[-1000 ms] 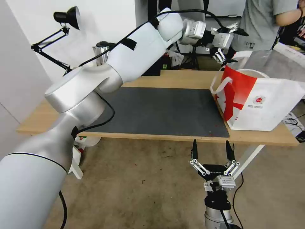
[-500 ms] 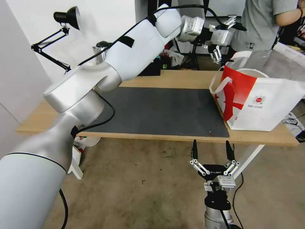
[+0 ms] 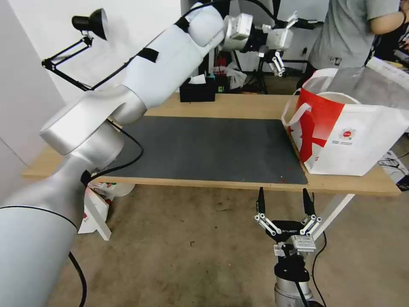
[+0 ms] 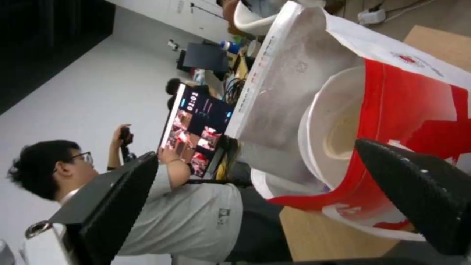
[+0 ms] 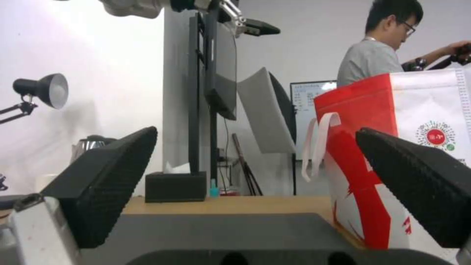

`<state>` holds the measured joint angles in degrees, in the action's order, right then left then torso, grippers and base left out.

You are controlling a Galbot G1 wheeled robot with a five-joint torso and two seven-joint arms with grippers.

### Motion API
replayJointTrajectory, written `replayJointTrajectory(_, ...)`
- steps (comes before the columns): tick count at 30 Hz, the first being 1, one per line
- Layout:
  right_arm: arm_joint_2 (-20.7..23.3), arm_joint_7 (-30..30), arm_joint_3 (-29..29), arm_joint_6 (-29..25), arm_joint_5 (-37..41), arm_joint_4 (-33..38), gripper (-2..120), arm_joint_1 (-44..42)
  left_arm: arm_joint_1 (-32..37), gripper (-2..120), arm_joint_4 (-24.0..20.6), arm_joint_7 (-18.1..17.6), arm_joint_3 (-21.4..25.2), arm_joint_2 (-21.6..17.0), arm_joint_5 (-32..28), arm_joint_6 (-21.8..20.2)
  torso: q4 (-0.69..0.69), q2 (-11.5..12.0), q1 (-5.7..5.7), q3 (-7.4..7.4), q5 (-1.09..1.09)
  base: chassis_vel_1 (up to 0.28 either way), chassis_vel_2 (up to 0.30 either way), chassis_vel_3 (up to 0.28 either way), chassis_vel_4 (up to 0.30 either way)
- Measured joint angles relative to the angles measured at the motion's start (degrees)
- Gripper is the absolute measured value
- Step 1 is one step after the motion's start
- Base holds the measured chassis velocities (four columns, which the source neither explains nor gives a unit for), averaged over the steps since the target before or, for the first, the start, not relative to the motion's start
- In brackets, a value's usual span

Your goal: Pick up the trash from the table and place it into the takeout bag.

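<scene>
The takeout bag (image 3: 353, 140) stands open on the right end of the table (image 3: 238, 106), beside the dark grey mat (image 3: 213, 145). My left gripper (image 3: 304, 40) hangs open and holds nothing, high above the table's far edge, up and left of the bag's mouth. In the left wrist view my left gripper (image 4: 255, 151) frames the takeout bag (image 4: 407, 99), with a pale beige curved surface (image 4: 341, 134) inside that I cannot identify. The trash is otherwise hidden. Below the table's front edge my right gripper (image 3: 283, 200) is parked, open. The right wrist view has the right gripper (image 5: 255, 132) facing the takeout bag (image 5: 392, 147).
A black tissue box (image 3: 197, 91) sits at the table's back edge. A black desk lamp (image 3: 85, 25) reaches over the far left corner. A person (image 3: 353, 30) stands behind the bag. A small white bag (image 3: 100, 192) lies on the floor under the table's left end.
My left arm has swung up and to the left, carrying the open gripper away from above the bag's mouth and uncovering the tissue box. The right arm has not moved.
</scene>
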<state>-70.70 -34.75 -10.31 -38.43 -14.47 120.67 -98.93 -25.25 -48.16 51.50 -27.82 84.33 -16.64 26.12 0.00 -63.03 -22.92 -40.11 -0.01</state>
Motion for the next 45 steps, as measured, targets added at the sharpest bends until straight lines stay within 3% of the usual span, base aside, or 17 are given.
replayJointTrajectory(10, 0.0, 0.0, 0.0, 0.0, 0.0, 0.0, 100, 0.0, 4.0, 100, -5.0, -0.3, 1.6, -6.1, -3.7, -2.3, 0.0, 0.0, 0.0, 0.0, 0.0, 0.0, 0.0, 0.0, 0.0)
replayJointTrajectory(21, 0.0, 0.0, 0.0, 0.0, 0.0, 0.0, 100, 0.0, 6.9, 100, -10.1, -4.1, 1.3, -12.6, -9.8, -3.9, -0.01, 0.0, 0.0, 0.0, 0.0, 0.0, 0.0, 0.0, 0.0)
replayJointTrajectory(31, 0.0, 0.0, 0.0, 0.0, 0.0, 0.0, 100, 0.0, 9.6, 100, -13.3, -8.7, 1.8, -16.5, -14.4, -4.8, -0.02, 0.0, 0.0, 0.0, 0.01, 0.0, 0.0, 0.0, 0.0)
replayJointTrajectory(45, 0.0, 0.0, 0.0, 0.0, 0.0, 0.0, 100, 0.0, 15.9, 100, -22.8, -18.5, 4.9, -24.2, -21.5, -8.5, -0.02, 0.0, 0.0, 0.0, 0.01, 0.0, 0.0, 0.0, 0.0)
